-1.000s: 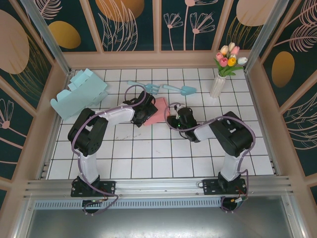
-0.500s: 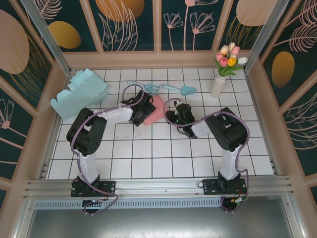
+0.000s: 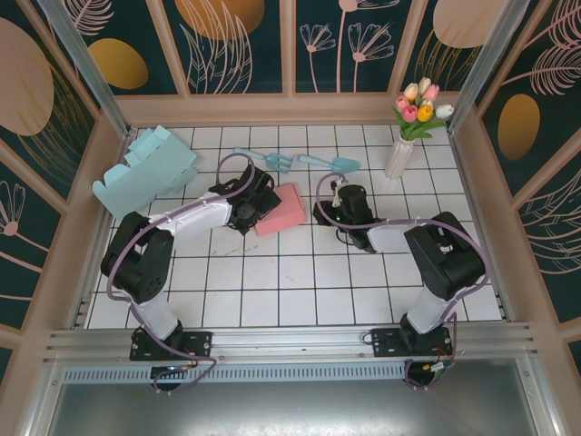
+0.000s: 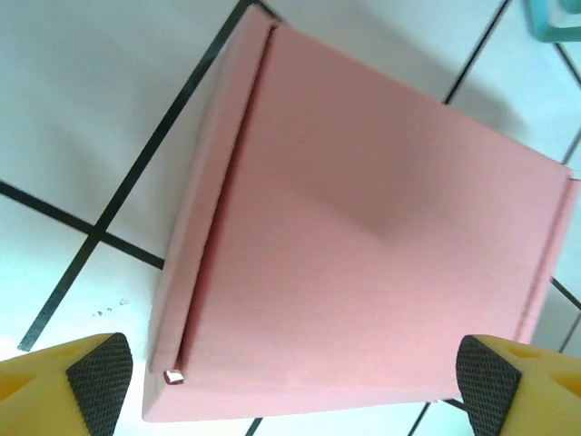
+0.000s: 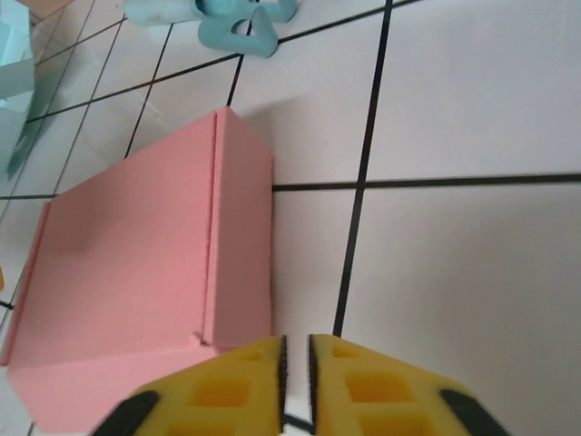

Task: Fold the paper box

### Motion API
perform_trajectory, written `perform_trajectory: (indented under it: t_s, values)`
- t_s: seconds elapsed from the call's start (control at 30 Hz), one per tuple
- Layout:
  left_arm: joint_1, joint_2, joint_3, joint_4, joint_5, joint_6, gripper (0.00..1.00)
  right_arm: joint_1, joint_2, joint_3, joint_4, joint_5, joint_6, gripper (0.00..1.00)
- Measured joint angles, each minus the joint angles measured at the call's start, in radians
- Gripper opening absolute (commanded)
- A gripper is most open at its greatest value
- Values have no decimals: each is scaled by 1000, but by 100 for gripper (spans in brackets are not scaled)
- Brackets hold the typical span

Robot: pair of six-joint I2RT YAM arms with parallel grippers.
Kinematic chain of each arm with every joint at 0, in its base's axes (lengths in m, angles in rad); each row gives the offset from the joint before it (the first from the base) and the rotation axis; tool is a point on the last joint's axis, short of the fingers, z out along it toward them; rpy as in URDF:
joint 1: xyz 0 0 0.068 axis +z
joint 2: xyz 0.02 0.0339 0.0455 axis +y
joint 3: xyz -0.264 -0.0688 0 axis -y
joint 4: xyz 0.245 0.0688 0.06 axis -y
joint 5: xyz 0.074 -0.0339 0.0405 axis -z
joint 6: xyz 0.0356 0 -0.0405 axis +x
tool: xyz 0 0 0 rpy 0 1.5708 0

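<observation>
The pink paper box (image 3: 281, 210) lies closed on the white tiled table between my two grippers. Its lid (image 4: 363, 236) takes up most of the left wrist view, with a folded side flap along its left edge. My left gripper (image 3: 252, 212) sits just left of the box, open; its fingertips (image 4: 95, 372) stand wide apart at the box's near edge with nothing clamped. My right gripper (image 3: 321, 214) rests a short way right of the box. In the right wrist view the box (image 5: 136, 272) is to the left, and the right gripper (image 5: 295, 368) is shut on nothing.
A flat light-blue carton (image 3: 145, 169) lies at the back left. A teal hand fork and a teal trowel lie behind the box, and one shows as teal plastic (image 5: 238, 20) in the right wrist view. A vase of tulips (image 3: 400, 153) stands at the back right.
The left gripper has risen a little at the box's left edge, leaving the whole lid showing. The right gripper has risen a little just right of the box. The box now lies closed.
</observation>
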State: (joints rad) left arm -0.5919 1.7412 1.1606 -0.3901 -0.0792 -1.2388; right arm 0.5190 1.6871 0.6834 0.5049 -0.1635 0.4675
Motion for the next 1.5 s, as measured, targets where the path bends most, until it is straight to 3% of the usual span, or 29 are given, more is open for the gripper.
perform_trajectory:
  t_s: [0.13, 0.3, 0.57, 1.0, 1.5]
  values:
    - [0, -42, -8, 115, -10, 169, 96, 1, -16, -40, 5, -41, 30, 2]
    - [15, -40, 20, 283, -22, 461, 97, 8, -18, -104, 40, -77, 103, 0]
    - [128, 217, 163, 399, 120, 708, 94, 41, 27, -107, 103, -118, 216, 0]
    - [121, 297, 114, 538, 290, 743, 90, 46, 142, -11, 113, -124, 246, 0]
    - [134, 211, -114, 866, 387, 595, 88, 23, 223, 117, 35, -77, 212, 0]
